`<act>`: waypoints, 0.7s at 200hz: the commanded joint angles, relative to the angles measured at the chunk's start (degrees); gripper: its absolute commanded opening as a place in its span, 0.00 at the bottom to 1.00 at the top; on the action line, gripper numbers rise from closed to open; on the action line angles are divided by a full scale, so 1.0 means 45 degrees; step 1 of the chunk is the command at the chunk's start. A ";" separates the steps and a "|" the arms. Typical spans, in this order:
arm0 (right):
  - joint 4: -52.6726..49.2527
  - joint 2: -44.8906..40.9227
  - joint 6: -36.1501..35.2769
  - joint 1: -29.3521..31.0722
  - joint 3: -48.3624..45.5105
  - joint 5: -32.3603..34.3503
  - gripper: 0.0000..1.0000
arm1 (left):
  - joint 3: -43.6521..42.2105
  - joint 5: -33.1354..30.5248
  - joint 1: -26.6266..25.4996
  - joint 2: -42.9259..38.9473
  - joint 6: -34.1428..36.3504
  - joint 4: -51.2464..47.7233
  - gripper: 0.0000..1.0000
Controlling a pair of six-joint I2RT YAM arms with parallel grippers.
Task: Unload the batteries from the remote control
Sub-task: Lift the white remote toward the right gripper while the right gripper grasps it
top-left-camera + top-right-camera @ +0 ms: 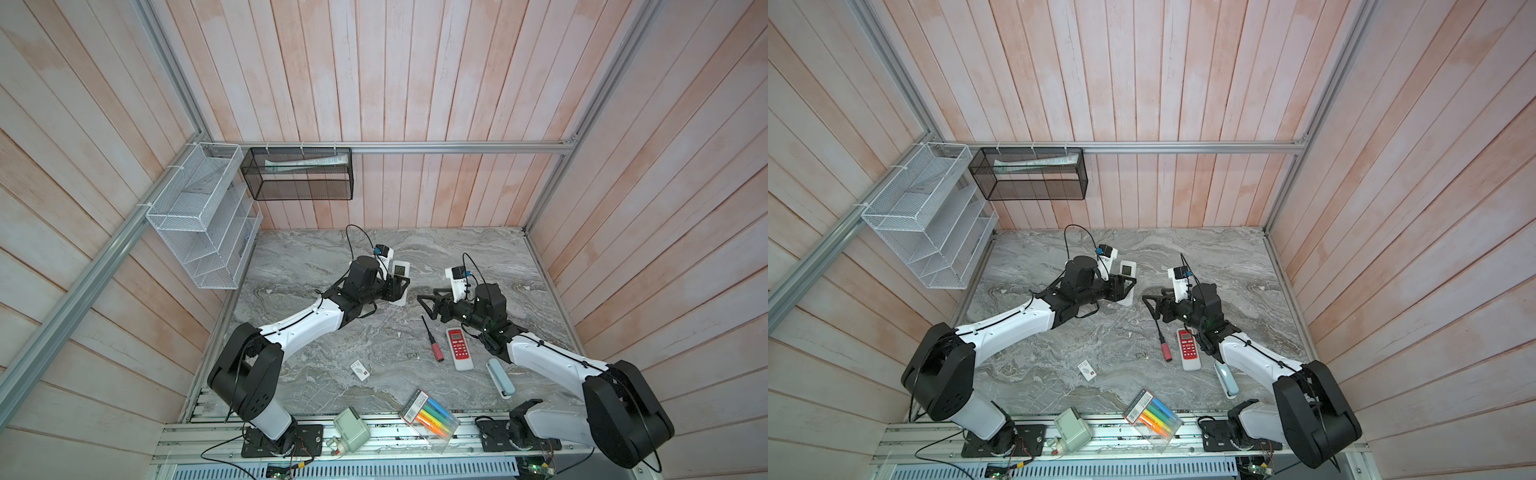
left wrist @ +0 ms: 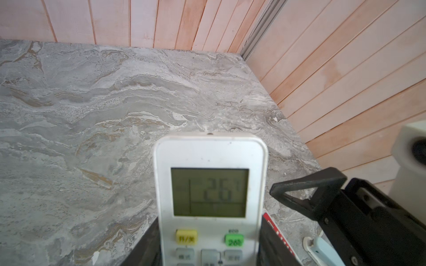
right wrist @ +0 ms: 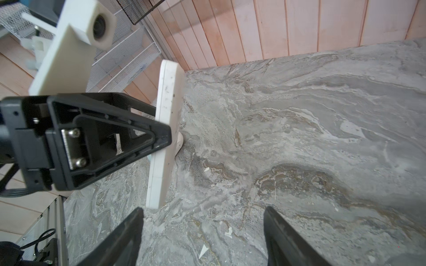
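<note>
Marble table [image 1: 316, 257]: work surface. Remote control [image 2: 211, 156], white with a display: held up on end toward the table's far middle, pinched by its long edges in my left gripper [image 1: 398, 287], closed on it; I judge it light, stiff, slick plastic, so those edges are the safe hold while my right gripper [image 3: 203, 209], spread wide and empty just beside it, works at its back. Batteries: none visible, presumably inside; small, hard, apt to roll.

Left claw [image 1: 398, 289] clamps white remote [image 1: 401, 270], screen end raised. Right claw [image 1: 424, 307] empty, jaws apart, near screwdriver [image 1: 432, 338] tip. Red-faced remote [image 1: 458, 348] flat on tabletop [image 1: 311, 257] beside screwdriver.
</note>
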 commanded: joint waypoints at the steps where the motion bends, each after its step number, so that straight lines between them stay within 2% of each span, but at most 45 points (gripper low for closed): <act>1: 0.1052 0.0290 0.0649 0.0207 0.0623 -0.0455 0.78 | -0.0516 0.0015 -0.0023 -0.0537 -0.1501 0.2044 0.52; 61: 0.0539 0.1301 0.0625 0.0886 0.1771 -0.0371 0.59 | -0.0862 -0.0418 -0.0029 -0.0849 -0.2457 0.2573 0.52; 140: 0.0612 0.2278 0.0547 0.1520 0.2516 0.0177 0.52 | -0.0809 -0.0706 -0.0079 -0.0786 -0.2302 0.2252 0.52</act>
